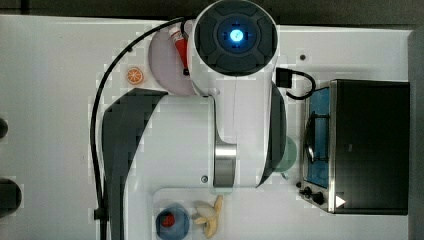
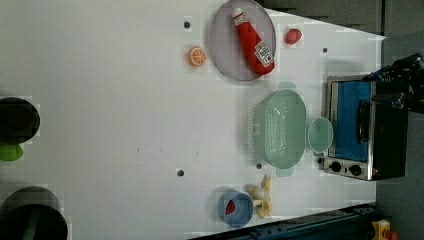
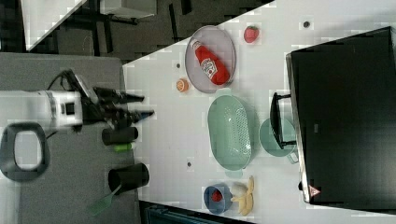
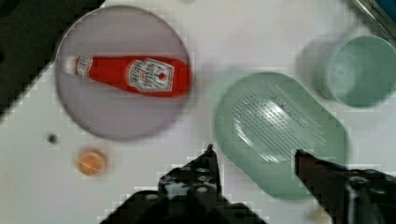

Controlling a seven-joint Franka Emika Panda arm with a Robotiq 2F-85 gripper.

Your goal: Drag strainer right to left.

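The strainer (image 2: 282,127) is a pale green oval colander dotted with small holes. It lies on the white table between the grey plate (image 2: 225,50) and the blue bowl (image 2: 239,210). It also shows in the right view, strainer (image 3: 231,133), and in the wrist view, strainer (image 4: 280,130). My gripper (image 4: 254,153) hangs well above the strainer, open, with nothing between its black fingers (image 4: 209,154). In the right view the gripper (image 3: 142,106) is off to the right view's left of the strainer, clear of it.
A green cup (image 2: 320,135) stands between the strainer and the toaster oven (image 2: 365,130). The grey plate carries a ketchup bottle (image 2: 252,40). An orange slice (image 2: 197,56), a strawberry (image 2: 293,36), a banana (image 2: 262,197) and black cups (image 2: 17,120) also sit on the table.
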